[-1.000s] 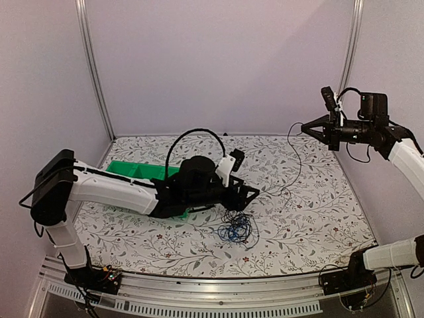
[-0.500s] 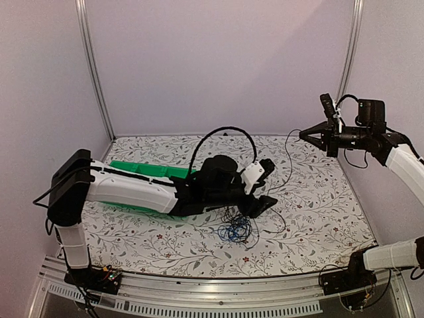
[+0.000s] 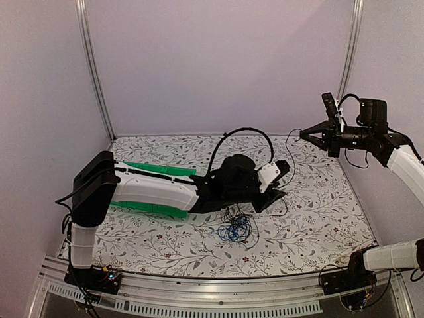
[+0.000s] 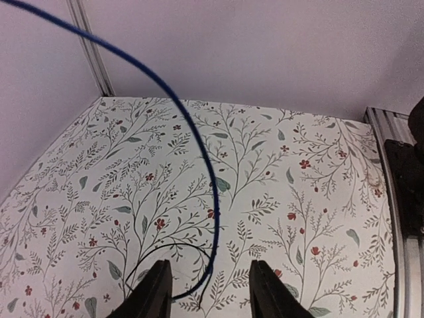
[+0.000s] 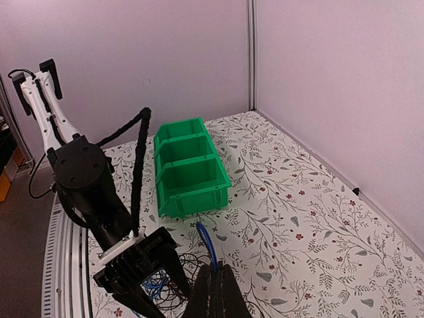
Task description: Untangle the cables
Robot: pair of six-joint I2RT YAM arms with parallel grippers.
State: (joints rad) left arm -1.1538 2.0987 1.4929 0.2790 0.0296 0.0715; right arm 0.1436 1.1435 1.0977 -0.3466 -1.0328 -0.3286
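While the jaws of the right gripper [image 3: 303, 133] are pressed together on a blue cable [image 5: 204, 237] at the upper right of the top view, those of the left gripper [image 4: 209, 281] stand apart with blue cable running between them. Pulling now could cinch the snarl [image 3: 235, 228], low centre on the bench [image 3: 318, 218], or the strand could slip free. One snarl, one green bin [image 5: 192, 179], two grippers.

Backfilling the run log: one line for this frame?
right end effector: raised, shut on blue cable | left end effector: low, open, astride that cable | snarl: on table
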